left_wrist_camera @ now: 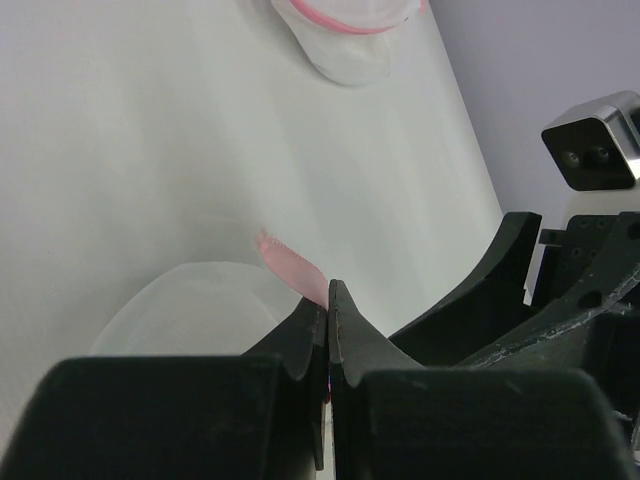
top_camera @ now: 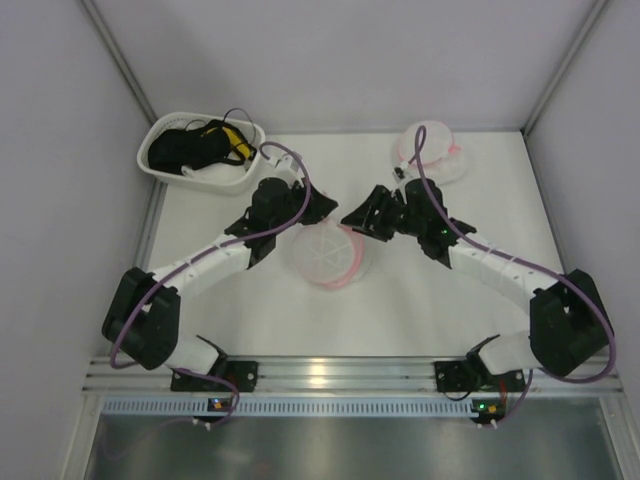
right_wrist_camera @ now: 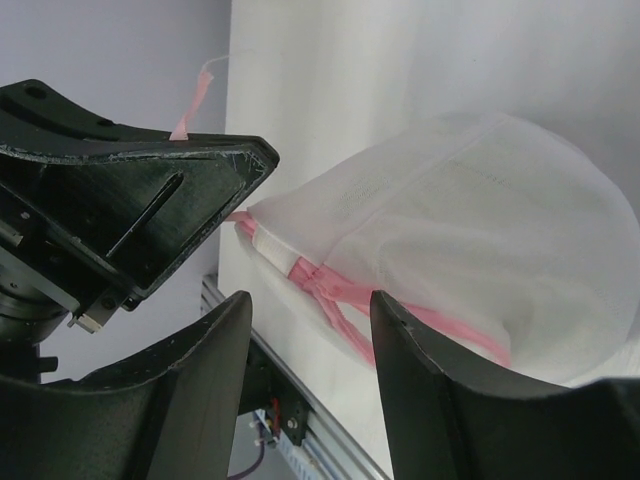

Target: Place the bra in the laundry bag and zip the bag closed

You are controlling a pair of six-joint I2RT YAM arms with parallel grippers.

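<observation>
The laundry bag (top_camera: 328, 255) is a round white mesh dome with a pink zipper ring, lying mid-table. My left gripper (left_wrist_camera: 330, 290) is shut on a pink tab (left_wrist_camera: 295, 268) at the bag's rim; in the top view it (top_camera: 320, 212) sits at the bag's far edge. My right gripper (right_wrist_camera: 310, 330) stands part open at the bag's far right edge. The pink zipper pull loop (right_wrist_camera: 345, 310) hangs between its fingers, touching neither. In the top view this gripper (top_camera: 358, 222) faces the left one. The bra does not show; the mesh hides what is inside.
A white oval basket (top_camera: 165, 165) holding a black tangle with yellow bits (top_camera: 195, 145) stands at the back left. A second white soft item with pink trim (top_camera: 432, 150) lies at the back right, under the right arm's cable. Grey walls enclose the table.
</observation>
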